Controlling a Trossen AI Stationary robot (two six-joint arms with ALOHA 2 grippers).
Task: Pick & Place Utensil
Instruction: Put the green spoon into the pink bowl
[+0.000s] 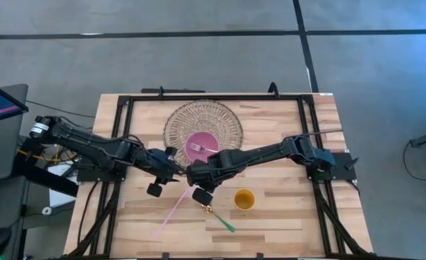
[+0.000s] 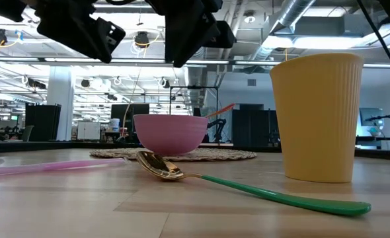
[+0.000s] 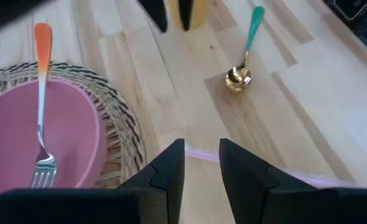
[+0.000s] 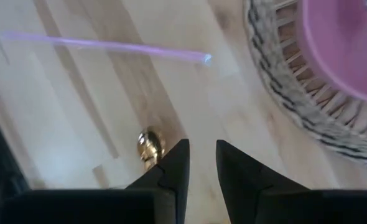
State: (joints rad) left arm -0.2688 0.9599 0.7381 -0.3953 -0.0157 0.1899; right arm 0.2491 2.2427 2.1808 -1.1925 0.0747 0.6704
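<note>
Spoon [image 1: 220, 219] lies low-centre on the wooden table [image 1: 292, 217], beneath the empty, slightly parted right claw [image 1: 191, 175] and left claw [image 1: 175, 170], likewise empty.

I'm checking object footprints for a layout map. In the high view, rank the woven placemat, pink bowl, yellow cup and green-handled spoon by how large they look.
1. Woven placemat, clearly largest.
2. Pink bowl.
3. Green-handled spoon and yellow cup: too close to rank; the spoon is longer, the cup wider.

Fork [image 3: 41, 106] in pink bowl [image 3: 28, 143]; spoon [image 3: 242, 62] nr.
</note>
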